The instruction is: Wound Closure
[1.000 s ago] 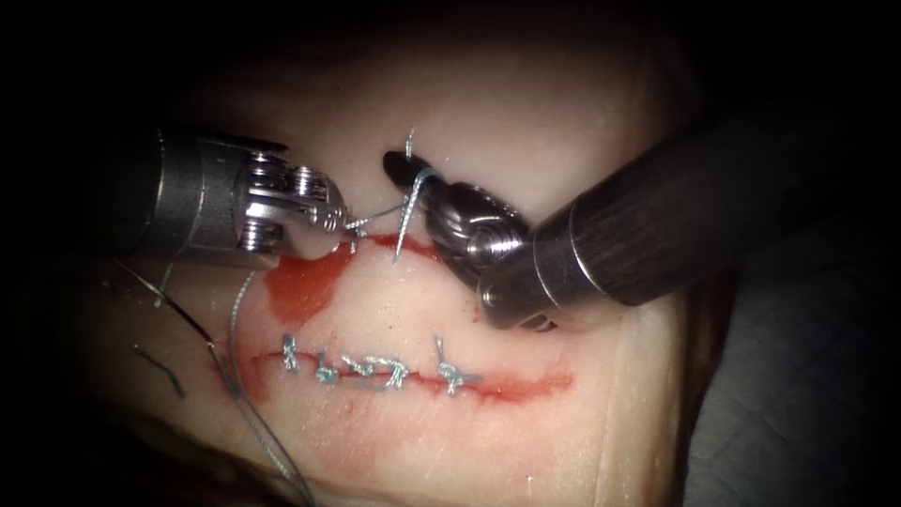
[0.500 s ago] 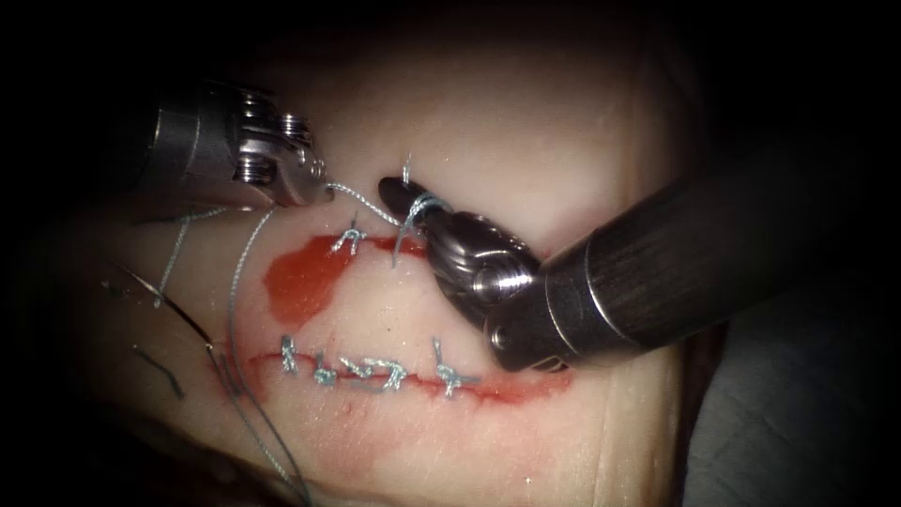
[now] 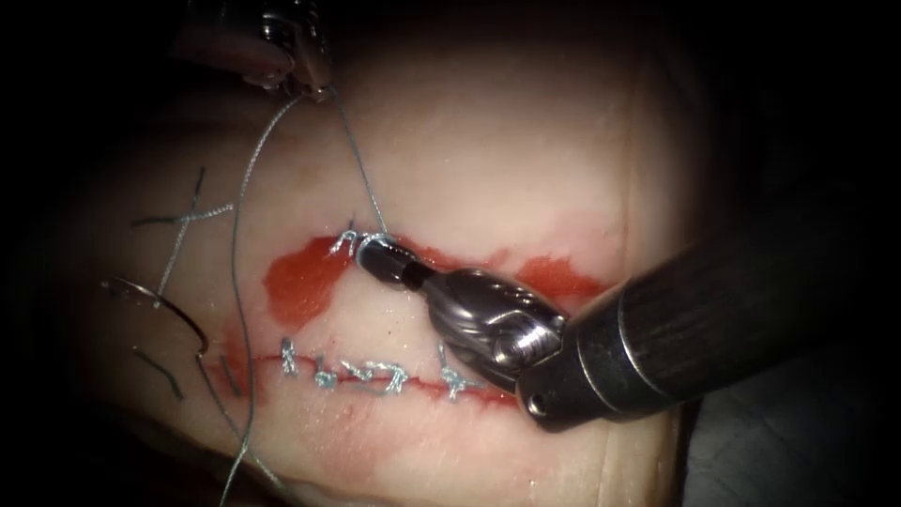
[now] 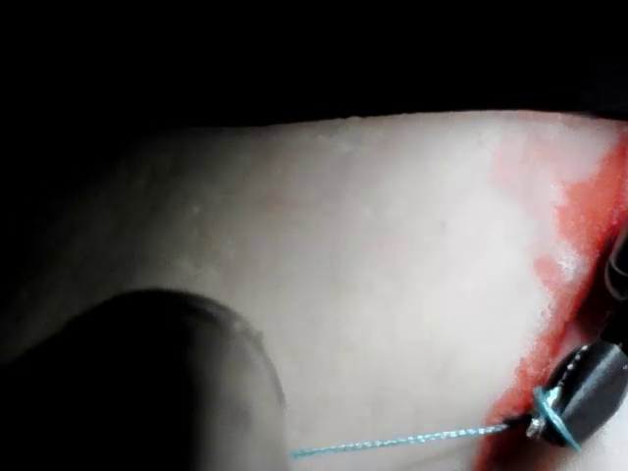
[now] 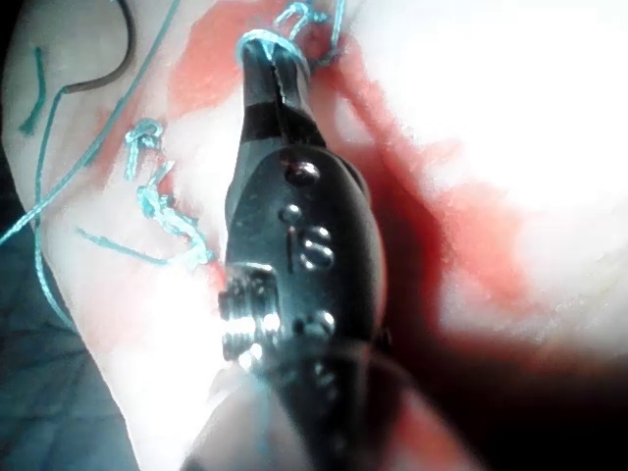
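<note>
My left tool (image 3: 314, 80) had pulled up and away toward the far edge of the tissue (image 3: 497, 150) since a second earlier, when it sat low beside the upper cut. Its jaws were pinched on the thread (image 3: 361, 174), which ran taut from them down to the knot (image 3: 349, 242) at the upper cut (image 3: 450, 258). A second strand dropped from the same jaws in a long curve down the left side of the tissue and off its near edge.

My right tool (image 3: 374, 256) had moved down and left over that second, and its jaws were pressed together on the thread right at the knot, tips touching the tissue at the left end of the upper cut. In the right wrist view the thread looped around the closed tips (image 5: 273, 54), and in the left wrist view it stretched straight across to them (image 4: 564, 407).

The needle (image 3: 160, 305) lay free on the tissue well left of both cuts, held by neither tool and not in the tissue. Red fluid (image 3: 300, 282) pooled just below the knot and along the upper cut. The lower cut (image 3: 375, 376) carried a row of tied stitches, and cut ends of thread (image 3: 183, 218) lay left of it
</note>
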Motion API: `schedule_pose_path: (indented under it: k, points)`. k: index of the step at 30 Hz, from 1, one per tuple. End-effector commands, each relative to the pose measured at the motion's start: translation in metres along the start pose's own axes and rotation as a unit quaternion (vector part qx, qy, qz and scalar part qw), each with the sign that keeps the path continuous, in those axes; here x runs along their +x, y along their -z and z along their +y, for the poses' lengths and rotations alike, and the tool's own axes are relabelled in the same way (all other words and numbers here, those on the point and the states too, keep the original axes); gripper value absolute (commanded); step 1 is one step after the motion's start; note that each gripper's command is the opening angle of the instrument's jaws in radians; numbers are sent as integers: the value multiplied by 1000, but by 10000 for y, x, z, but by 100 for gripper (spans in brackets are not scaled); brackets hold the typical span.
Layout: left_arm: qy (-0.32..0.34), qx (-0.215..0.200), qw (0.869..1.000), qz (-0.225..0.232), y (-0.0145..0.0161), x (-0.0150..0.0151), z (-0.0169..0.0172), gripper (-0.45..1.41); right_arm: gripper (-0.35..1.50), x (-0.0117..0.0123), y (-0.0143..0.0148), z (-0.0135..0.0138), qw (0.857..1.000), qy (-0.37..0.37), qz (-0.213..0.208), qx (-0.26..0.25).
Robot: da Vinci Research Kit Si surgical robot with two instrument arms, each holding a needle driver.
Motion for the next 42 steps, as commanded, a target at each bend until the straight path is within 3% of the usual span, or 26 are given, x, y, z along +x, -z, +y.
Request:
schedule_pose_path:
  k: [1, 13, 25, 34, 42]
  points:
    - [1, -1, 1000, -1, -6, -6, 7, -45, -35, 3, -6, 7, 1000, 8, 1, -6]
    - [31, 9, 999, -33, -12, -34, 34, -45, -35, 4, 1, 32, 995, 68, 30, -70]
    - [79, -40, 992, -88, -8, -84, 77, -45, -35, 25, -3, 40, 992, 83, 49, -85]
    - [70, -54, 993, -82, -15, -112, 97, -45, -35, 35, 0, 51, 990, 76, 76, -89]
    - [61, -62, 993, -78, -26, -116, 95, -45, -35, 38, 3, 60, 988, 76, 92, -95]
